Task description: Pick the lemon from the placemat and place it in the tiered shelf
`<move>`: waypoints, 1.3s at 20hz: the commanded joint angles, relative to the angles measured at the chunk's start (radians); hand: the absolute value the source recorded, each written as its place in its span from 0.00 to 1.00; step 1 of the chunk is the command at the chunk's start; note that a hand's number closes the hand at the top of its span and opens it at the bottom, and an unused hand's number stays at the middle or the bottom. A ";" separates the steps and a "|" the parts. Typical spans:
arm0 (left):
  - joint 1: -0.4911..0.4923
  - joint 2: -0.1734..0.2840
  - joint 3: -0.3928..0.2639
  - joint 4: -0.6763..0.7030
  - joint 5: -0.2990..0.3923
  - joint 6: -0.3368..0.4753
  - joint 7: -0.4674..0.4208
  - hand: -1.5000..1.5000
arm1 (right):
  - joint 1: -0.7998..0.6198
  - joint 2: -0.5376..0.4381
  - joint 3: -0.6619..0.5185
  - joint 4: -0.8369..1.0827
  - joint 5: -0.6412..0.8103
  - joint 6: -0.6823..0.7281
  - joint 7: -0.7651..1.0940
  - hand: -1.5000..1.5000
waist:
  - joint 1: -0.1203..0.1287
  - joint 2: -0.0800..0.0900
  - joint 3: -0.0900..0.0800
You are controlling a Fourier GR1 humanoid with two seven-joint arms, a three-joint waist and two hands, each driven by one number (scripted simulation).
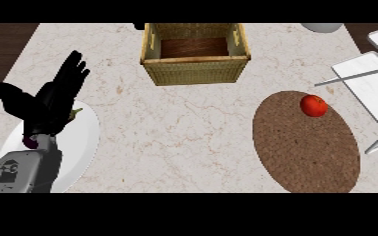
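Note:
A round red fruit (314, 105), not lemon-yellow, lies on the upper right part of an oval brown placemat (303, 150). At the right edge stands a white and grey tiered shelf (360, 75), only partly in view. My left hand (55, 97) is far off at the left, open with its fingers straight and pointing up, holding nothing. It hovers over a white plate (83, 142). My right hand does not show.
A wicker basket (195, 70) with a wooden floor stands at the top centre. Something purple with a green tip (31, 141) lies on the plate, mostly hidden by my left hand. A pale bowl (322, 27) is cut off at the top right.

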 commanded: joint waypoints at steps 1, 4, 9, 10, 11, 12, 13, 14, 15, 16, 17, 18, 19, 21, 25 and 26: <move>0.002 0.003 0.002 0.012 -0.003 -0.015 -0.005 0.50 | -0.027 -0.062 -0.014 0.132 0.046 -0.089 0.038 0.00 | 0.004 0.001 0.000; -0.024 -0.013 -0.008 -0.017 -0.009 0.002 0.026 0.50 | -0.060 -0.089 0.021 0.305 0.092 -0.238 -0.122 0.00 | 0.009 0.003 0.001; -0.050 -0.005 0.009 0.003 -0.012 0.003 0.046 0.50 | -0.108 -0.141 -0.025 0.446 0.013 -0.320 -0.250 0.00 | 0.006 0.002 0.001; -0.009 0.033 0.033 -0.049 0.013 -0.032 0.068 0.50 | -0.120 -0.124 0.006 0.381 0.009 -0.326 -0.206 0.00 | 0.008 0.000 0.000; 0.001 -0.012 0.013 0.013 -0.025 -0.007 -0.021 0.50 | -0.131 -0.146 -0.017 0.415 -0.028 -0.315 -0.222 0.00 | 0.003 0.001 0.000; 0.000 -0.022 0.001 0.021 -0.035 -0.006 -0.025 0.50 | -0.149 -0.209 -0.003 0.453 -0.036 -0.295 -0.224 0.00 | 0.003 0.001 0.000; -0.050 -0.025 0.007 0.046 -0.027 0.002 -0.001 0.50 | -0.121 -0.184 -0.040 0.519 -0.051 -0.334 -0.321 0.00 | 0.000 0.002 0.000; -0.021 -0.018 0.013 0.036 -0.020 -0.019 -0.024 0.50 | -0.142 -0.283 -0.048 0.604 -0.070 -0.286 -0.304 0.00 | 0.003 0.002 0.000; -0.004 -0.045 -0.020 -0.039 -0.027 0.007 0.035 0.50 | -0.120 -0.284 -0.050 0.624 -0.069 -0.308 -0.342 0.00 | 0.004 0.000 0.001; -0.067 0.008 0.043 0.047 -0.001 -0.020 0.032 0.50 | -0.123 -0.333 -0.052 0.615 -0.105 -0.209 -0.256 0.00 | -0.002 0.001 0.000; -0.026 -0.015 0.021 0.061 -0.026 -0.016 -0.034 0.50 | -0.133 -0.363 -0.037 0.673 -0.121 -0.124 -0.252 0.00 | -0.001 0.002 0.000; -0.052 0.000 0.022 0.022 -0.009 -0.021 0.030 0.50 | -0.101 -0.360 -0.058 0.697 -0.144 -0.088 -0.261 0.00 | -0.003 0.000 0.001; -0.036 -0.011 0.024 0.032 -0.016 -0.012 -0.001 0.50 | -0.109 -0.425 -0.079 0.726 -0.178 -0.006 -0.216 0.00 | -0.007 -0.001 0.000; -0.033 -0.023 0.001 0.009 -0.040 0.009 0.029 0.50 | -0.055 -0.479 -0.125 0.797 -0.207 0.058 -0.229 0.00 | -0.011 -0.002 0.001; -0.019 -0.027 0.012 -0.004 -0.032 0.006 0.018 0.50 | 0.028 -0.591 -0.180 0.967 -0.222 0.095 -0.345 0.00 | -0.007 -0.001 0.002; -0.012 -0.014 0.026 0.012 -0.016 -0.015 0.015 0.50 | 0.058 -0.621 -0.214 0.987 -0.239 0.120 -0.365 0.00 | -0.012 -0.001 0.002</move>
